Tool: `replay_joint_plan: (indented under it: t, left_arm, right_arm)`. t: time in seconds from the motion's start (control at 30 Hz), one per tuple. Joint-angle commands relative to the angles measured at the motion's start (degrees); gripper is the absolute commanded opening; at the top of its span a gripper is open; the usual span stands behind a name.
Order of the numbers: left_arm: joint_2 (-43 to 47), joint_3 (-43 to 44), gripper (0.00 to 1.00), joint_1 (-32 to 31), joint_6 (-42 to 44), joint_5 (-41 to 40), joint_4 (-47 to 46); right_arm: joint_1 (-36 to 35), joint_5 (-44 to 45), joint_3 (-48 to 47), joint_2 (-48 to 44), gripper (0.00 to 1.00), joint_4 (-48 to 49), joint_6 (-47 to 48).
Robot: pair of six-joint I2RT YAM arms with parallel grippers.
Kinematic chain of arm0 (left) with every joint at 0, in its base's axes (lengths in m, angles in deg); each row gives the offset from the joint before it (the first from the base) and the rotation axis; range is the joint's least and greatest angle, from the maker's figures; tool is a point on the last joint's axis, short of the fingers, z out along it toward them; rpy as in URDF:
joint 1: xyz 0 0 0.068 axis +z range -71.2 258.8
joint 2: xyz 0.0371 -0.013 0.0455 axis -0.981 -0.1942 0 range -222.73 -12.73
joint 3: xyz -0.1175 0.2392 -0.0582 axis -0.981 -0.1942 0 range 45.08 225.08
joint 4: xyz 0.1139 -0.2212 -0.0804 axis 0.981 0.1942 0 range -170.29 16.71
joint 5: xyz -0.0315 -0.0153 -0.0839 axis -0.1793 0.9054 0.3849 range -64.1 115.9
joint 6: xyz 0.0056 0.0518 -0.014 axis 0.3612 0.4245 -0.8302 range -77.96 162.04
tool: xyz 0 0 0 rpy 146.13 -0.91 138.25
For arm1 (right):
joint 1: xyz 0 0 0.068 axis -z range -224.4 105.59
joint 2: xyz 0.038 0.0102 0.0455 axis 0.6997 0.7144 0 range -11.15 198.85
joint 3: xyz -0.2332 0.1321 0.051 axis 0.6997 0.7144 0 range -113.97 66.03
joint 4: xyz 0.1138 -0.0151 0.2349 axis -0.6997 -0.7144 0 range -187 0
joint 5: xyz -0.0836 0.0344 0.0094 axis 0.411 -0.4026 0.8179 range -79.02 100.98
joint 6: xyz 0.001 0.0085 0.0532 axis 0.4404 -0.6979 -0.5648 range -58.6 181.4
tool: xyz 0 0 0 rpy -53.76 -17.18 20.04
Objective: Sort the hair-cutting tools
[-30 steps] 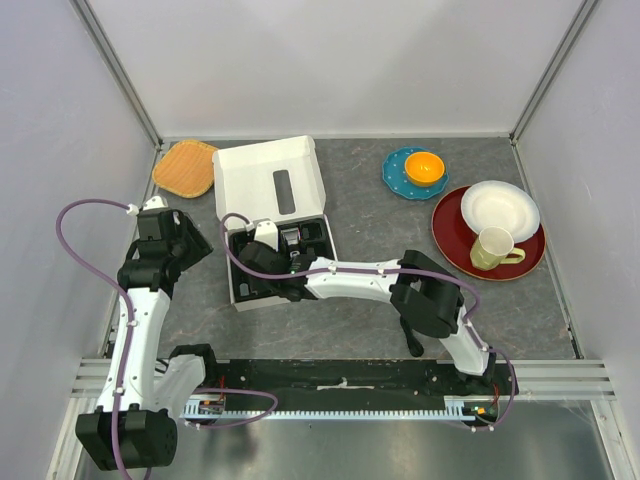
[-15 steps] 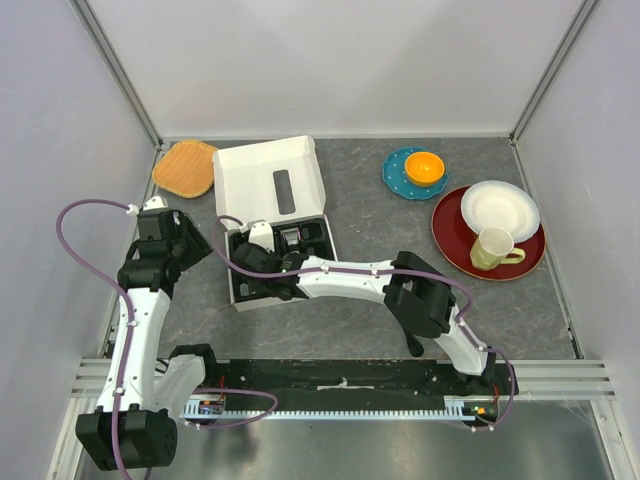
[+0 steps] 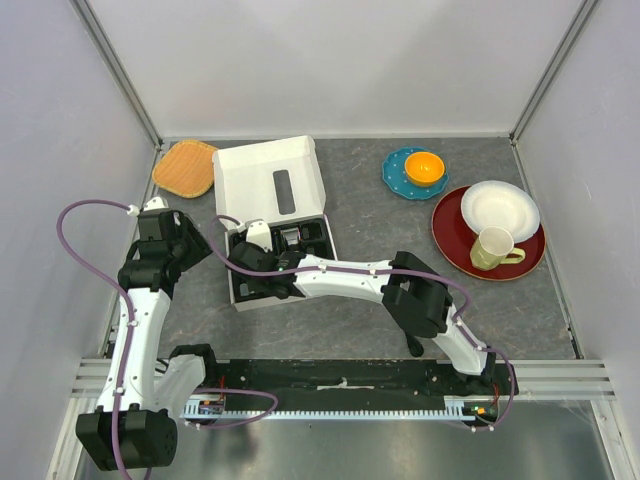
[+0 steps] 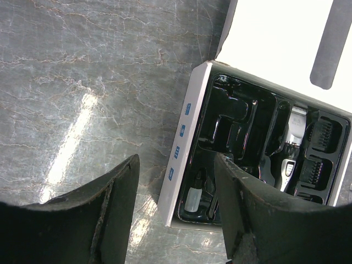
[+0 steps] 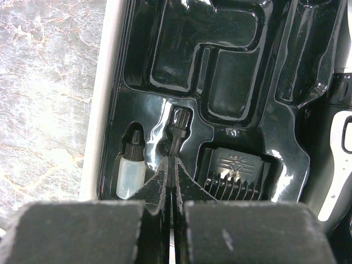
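Observation:
The white box (image 3: 268, 177) lies open with its black moulded tray (image 5: 231, 66) in it. My right gripper (image 5: 172, 168) is over the tray's front left and is shut on the thin black brush (image 5: 177, 125), whose head lies in a narrow slot. A black comb guard (image 5: 234, 173) sits in the slot to its right. The black-and-silver clipper (image 5: 336, 165) lies at the tray's right; it also shows in the left wrist view (image 4: 291, 146) beside more comb guards (image 4: 322, 135). My left gripper (image 4: 176, 212) is open and empty above the table, at the box's left edge.
A small clear bottle (image 5: 131, 171) stands in the tray left of the brush. A woven orange mat (image 3: 186, 167) lies at the back left. A blue plate with an orange bowl (image 3: 424, 168), a white bowl on a red plate (image 3: 455, 245) and a cup (image 3: 492, 248) are at the right.
My right gripper is still over the tray with the brush in it. The left arm has barely moved.

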Motion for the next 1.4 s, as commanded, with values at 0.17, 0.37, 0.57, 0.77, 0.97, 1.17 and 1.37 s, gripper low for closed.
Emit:
replay_joint_plan:
  t: [0.17,0.37,0.57,0.77,0.97,1.17,1.37]
  left_arm:
    - [0.6,0.1,0.63,0.1,1.5,0.3,-0.7]
    - [0.5,-0.1,0.63,0.1,1.1,1.2,-1.0]
    - [0.4,-0.1,0.63,0.1,1.0,1.3,-1.0]
    - [0.3,-0.2,0.63,0.0,0.9,1.5,-1.0]
    - [0.4,-0.3,0.63,0.0,0.8,1.5,-1.0]
    - [0.3,-0.3,0.63,-0.1,0.9,1.7,-1.0]
    - [0.3,-0.3,0.63,0.0,0.7,1.8,-1.1]
  right_arm:
    - [-0.3,-0.2,-2.9,-1.1,0.04,-0.3,2.9]
    - [-0.3,0.1,-3.3,-2.2,0.16,-0.3,3.9]
    - [-0.3,-0.9,-2.5,-2.1,0.00,-0.1,3.7]
    - [-0.4,-0.6,-1.9,-1.4,0.00,-0.1,3.7]
    - [-0.2,-0.5,-1.7,-0.2,0.00,-0.1,3.6]
    - [0.1,-0.6,-0.7,0.6,0.00,-0.1,3.0]
    - [0.5,-0.8,0.0,0.9,0.00,0.0,2.4]
